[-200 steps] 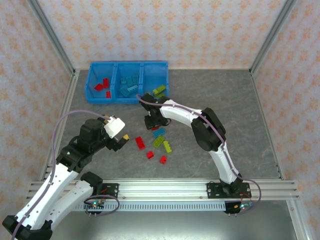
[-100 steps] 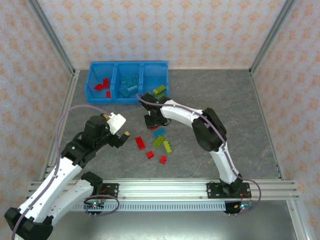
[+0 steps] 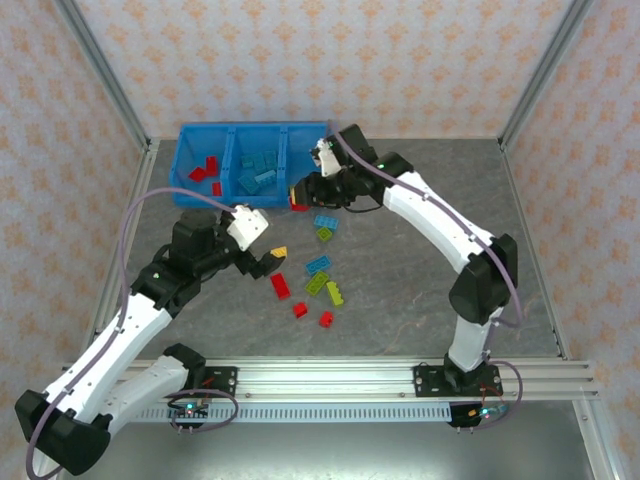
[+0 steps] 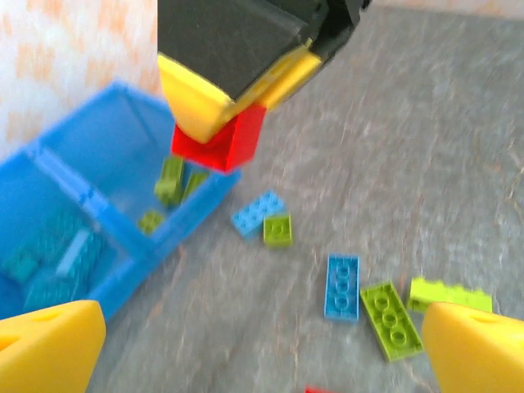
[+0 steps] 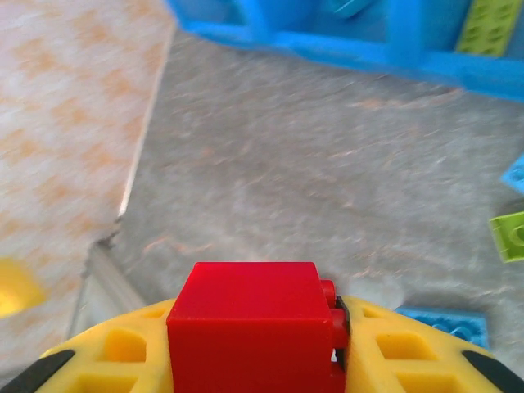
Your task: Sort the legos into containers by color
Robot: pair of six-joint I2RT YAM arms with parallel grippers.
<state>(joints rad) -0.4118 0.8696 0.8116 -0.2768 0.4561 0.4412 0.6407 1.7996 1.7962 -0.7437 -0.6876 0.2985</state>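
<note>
Right jaws clamp a red brick (image 5: pixel 254 323) above the grey mottled table (image 3: pixel 400 305); left jaws gape wide; floral wallpaper (image 3: pixel 400 60) surrounds.

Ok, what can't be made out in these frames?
- Top external: right gripper and its arm cover much of the containers' right compartment; contents hidden.
- Right wrist: red lego hides how the jaws meet it; containers cut off by the top edge.
- Left wrist: blur; legos inside the containers uncountable.
</note>
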